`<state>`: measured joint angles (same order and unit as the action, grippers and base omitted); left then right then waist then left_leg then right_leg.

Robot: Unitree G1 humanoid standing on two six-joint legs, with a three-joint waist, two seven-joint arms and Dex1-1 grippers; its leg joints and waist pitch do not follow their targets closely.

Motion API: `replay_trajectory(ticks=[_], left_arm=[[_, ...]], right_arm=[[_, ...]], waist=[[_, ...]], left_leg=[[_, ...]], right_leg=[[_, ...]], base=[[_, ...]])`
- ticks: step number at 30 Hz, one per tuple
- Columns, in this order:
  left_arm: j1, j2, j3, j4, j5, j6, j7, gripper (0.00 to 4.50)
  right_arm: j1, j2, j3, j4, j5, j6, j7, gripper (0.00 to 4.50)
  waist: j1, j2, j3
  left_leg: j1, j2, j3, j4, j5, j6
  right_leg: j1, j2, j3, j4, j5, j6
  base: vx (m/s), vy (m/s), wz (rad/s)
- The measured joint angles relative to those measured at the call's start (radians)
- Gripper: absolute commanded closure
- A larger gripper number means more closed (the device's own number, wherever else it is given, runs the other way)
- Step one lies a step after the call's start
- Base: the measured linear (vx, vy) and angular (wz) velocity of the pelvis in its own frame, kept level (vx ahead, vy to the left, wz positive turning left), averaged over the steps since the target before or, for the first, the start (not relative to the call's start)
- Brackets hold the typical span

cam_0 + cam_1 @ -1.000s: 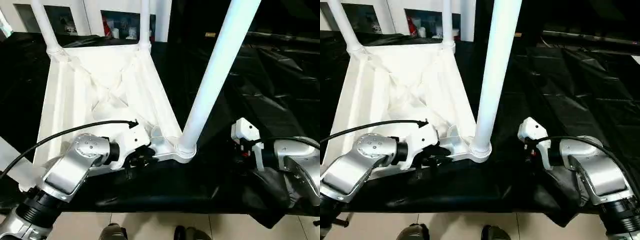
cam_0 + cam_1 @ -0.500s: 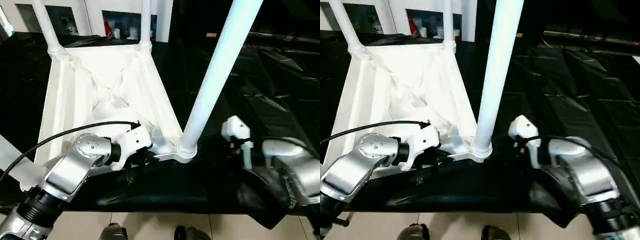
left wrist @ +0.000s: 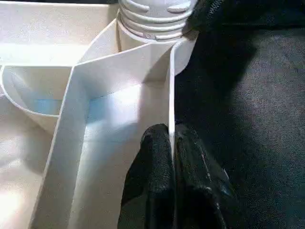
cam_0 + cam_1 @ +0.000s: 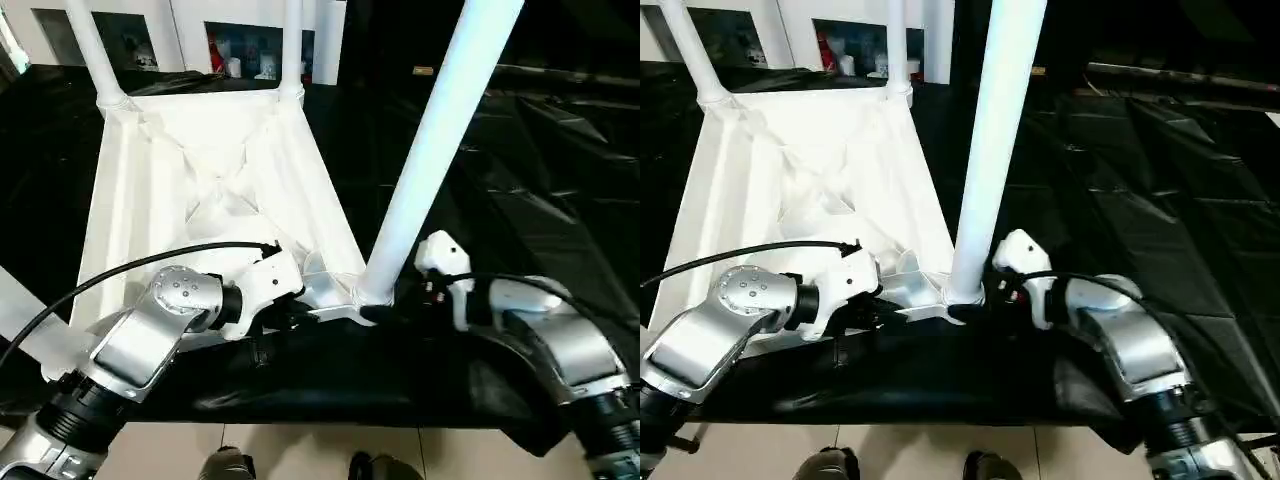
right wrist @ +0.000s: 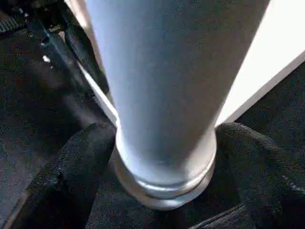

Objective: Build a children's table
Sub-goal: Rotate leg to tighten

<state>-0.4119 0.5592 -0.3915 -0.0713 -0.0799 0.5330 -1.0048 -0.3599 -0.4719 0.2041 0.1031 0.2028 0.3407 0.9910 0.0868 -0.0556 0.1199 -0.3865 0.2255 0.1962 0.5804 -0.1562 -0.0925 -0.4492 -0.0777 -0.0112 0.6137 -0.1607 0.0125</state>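
Observation:
The children's table's white tabletop [image 4: 200, 150] lies ribbed side up on black sheeting. Two legs [image 4: 85, 45] [image 4: 292, 40] stand in its far corner sockets. A third leg [image 4: 430, 150] stands in the near right socket. My left gripper [image 3: 171, 143] is shut on the thin near rim wall, close to that socket, with one finger on each side of it. My right gripper [image 5: 164, 138] is open, its fingers [image 5: 71, 162] on either side of the flared base of the near right leg. In the left eye view it sits at the socket [image 4: 385, 310].
Black sheeting [image 4: 520, 150] covers the work surface, with its front edge just below my forearms. A white glass-door cabinet [image 4: 250, 45] stands at the back. A person's shoes [image 4: 225, 465] show on the tiled floor below. A white bar-like piece [image 4: 25, 320] lies at the left edge.
My right arm has moved left to the near right leg, and its fingers, now wider apart, straddle the leg's base. My left gripper has closed on the rim.

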Motion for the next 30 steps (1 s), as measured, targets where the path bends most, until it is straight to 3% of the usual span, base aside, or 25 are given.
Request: replay_trajectory(ticks=[7, 8, 10, 11, 20, 30], left_arm=[[0.000, 0.000, 0.000, 0.005, 0.006, -0.011, 0.000, 4.50], [0.000, 0.000, 0.000, 0.005, 0.006, -0.011, 0.000, 4.50], [0.000, 0.000, 0.000, 0.005, 0.007, -0.011, 0.000, 4.50], [0.000, 0.000, 0.000, 0.006, 0.007, -0.011, 0.000, 4.50], [0.000, 0.000, 0.000, 0.006, 0.008, -0.012, -0.004, 4.50], [0.000, 0.000, 0.001, 0.006, 0.009, -0.013, -0.005, 4.50]], right_arm=[[-0.001, 0.021, 0.000, 0.029, 0.000, -0.005, 0.000, 0.52], [-0.003, 0.026, 0.000, 0.029, 0.001, -0.005, 0.000, 0.78], [-0.011, 0.031, 0.000, 0.034, 0.005, -0.005, 0.001, 0.78], [-0.020, 0.031, 0.000, 0.041, 0.008, -0.005, 0.001, 1.04], [-0.028, 0.038, 0.000, 0.059, 0.022, -0.019, 0.012, 1.73], [-0.028, 0.038, 0.000, 0.064, 0.022, -0.028, 0.016, 1.85]], waist=[[0.000, 0.000, 0.000], [0.000, 0.000, 0.000], [0.000, 0.000, 0.000], [0.000, 0.000, 0.000], [0.000, 0.000, 0.000], [0.000, 0.000, 0.000]], left_leg=[[0.000, 0.000, 0.000, 0.000, 0.000, 0.000], [0.000, 0.000, 0.000, 0.000, 0.000, 0.000], [0.000, 0.000, 0.000, 0.000, 0.000, 0.000], [0.000, 0.000, 0.000, 0.000, 0.000, 0.000], [0.000, 0.000, 0.000, 0.000, 0.000, 0.000], [0.000, 0.000, 0.000, 0.000, 0.000, 0.000]], right_leg=[[0.000, 0.000, 0.000, 0.001, 0.000, 0.000], [0.000, 0.000, 0.000, 0.001, 0.000, 0.000], [0.000, 0.000, 0.000, 0.001, 0.000, 0.000], [0.000, 0.000, 0.000, 0.001, 0.000, 0.000], [0.000, 0.000, 0.000, 0.001, 0.000, 0.000], [0.000, 0.000, 0.000, 0.001, 0.000, 0.000]], base=[[0.000, 0.000, 0.00], [0.000, 0.000, 0.00], [0.000, 0.000, 0.00], [0.000, 0.000, 0.00], [0.000, 0.000, 0.00], [0.000, 0.000, 0.00]])
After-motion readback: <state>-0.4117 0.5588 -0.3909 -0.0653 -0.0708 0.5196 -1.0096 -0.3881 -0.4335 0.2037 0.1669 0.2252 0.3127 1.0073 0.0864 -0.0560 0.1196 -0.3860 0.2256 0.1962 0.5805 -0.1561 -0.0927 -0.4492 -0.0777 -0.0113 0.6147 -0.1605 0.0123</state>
